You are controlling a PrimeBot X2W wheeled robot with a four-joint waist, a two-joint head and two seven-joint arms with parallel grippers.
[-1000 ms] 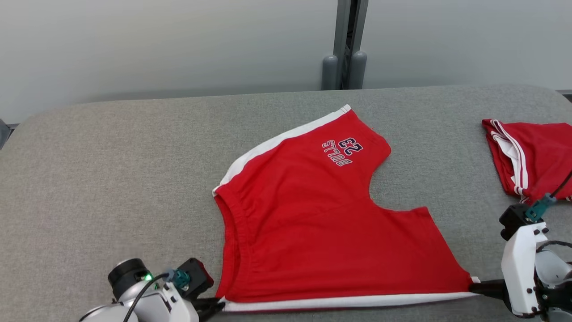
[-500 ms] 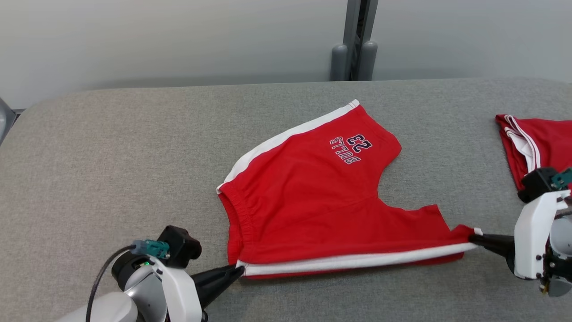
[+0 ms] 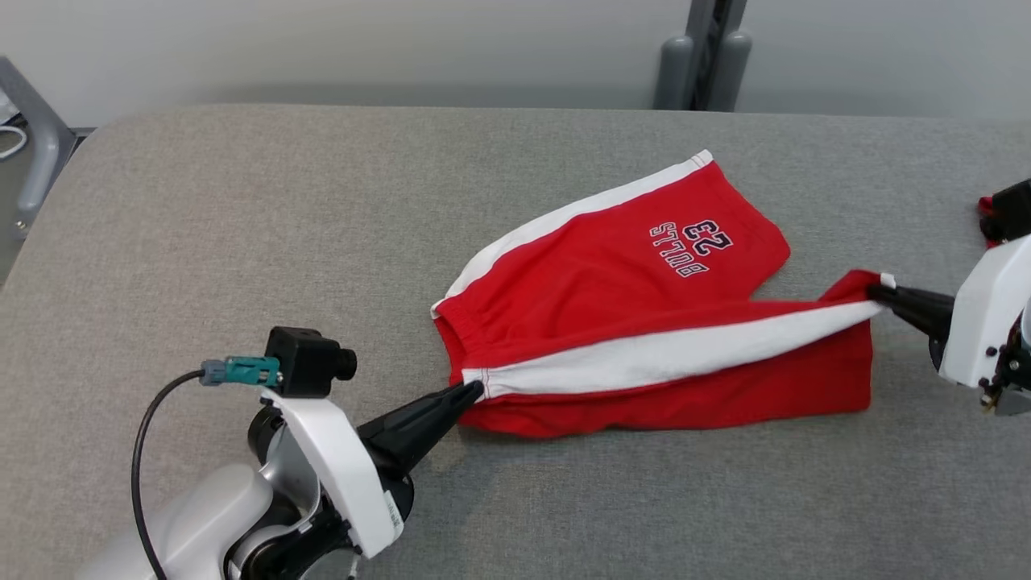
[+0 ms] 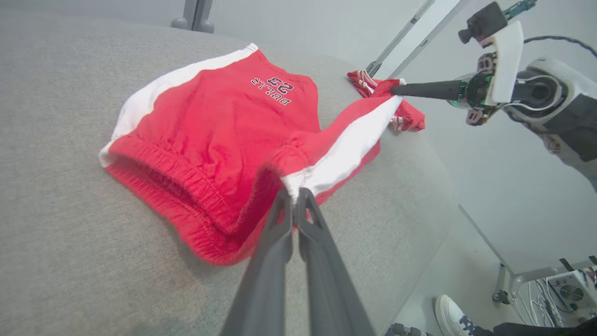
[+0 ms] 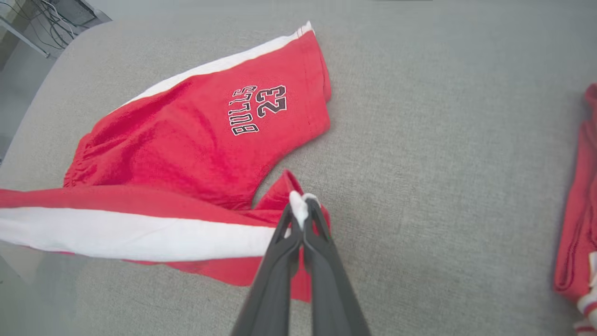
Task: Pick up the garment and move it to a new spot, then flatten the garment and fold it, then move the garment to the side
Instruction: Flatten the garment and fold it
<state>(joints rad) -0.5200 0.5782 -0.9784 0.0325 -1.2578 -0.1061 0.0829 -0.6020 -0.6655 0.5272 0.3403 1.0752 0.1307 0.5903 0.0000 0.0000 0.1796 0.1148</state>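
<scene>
**A:** While the shorts are pinched at both ends like that, what do they actually look like?

**B:** Red, with a white side stripe and a BULLS 23 print on one leg. That leg lies flat near the middle of the table. The other leg is pulled taut across in front of it, with the stripe edge raised and the lower edge trailing on the cloth. The waistband is bunched and gaping on the robot's left.

**A:** And the grippers?

**B:** Both clamped tight. The left gripper is pinching the waistband end of the stripe. The right gripper has the hem corner of the same stripe, so the fabric stretches between them.

**A:** Surface and room?

**B:** The table has a grey woven top with rounded corners. A second red garment sits at the robot's right edge, well apart from the shorts. Behind is a plain pale wall and a grey post. The left wrist view also catches a shoe down on the floor.
</scene>
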